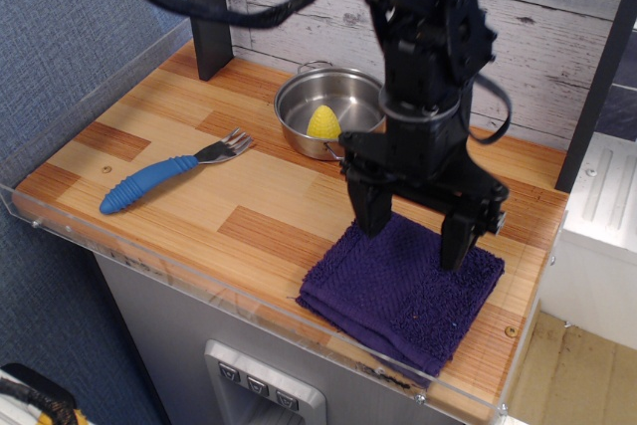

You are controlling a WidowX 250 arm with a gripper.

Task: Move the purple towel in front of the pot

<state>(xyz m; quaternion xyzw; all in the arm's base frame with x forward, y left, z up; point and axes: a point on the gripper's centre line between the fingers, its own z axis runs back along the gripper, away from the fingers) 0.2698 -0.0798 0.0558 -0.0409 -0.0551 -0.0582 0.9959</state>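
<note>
The purple towel (pixel 398 291) lies folded flat at the front right of the wooden table (pixel 169 136). The steel pot (pixel 323 111) stands at the back middle with a yellow piece (pixel 321 122) inside it. My black gripper (pixel 413 234) hangs over the far part of the towel. It is open, with one finger near the towel's far left corner and the other over its right side. The fingertips are at or just above the cloth; I cannot tell if they touch it. The arm hides part of the pot's right rim.
A fork with a blue handle (pixel 149 181) lies at the left of the table. A clear plastic wall (pixel 199 281) rims the front and left edges. A dark post (pixel 207 7) stands at the back left, before a white plank wall.
</note>
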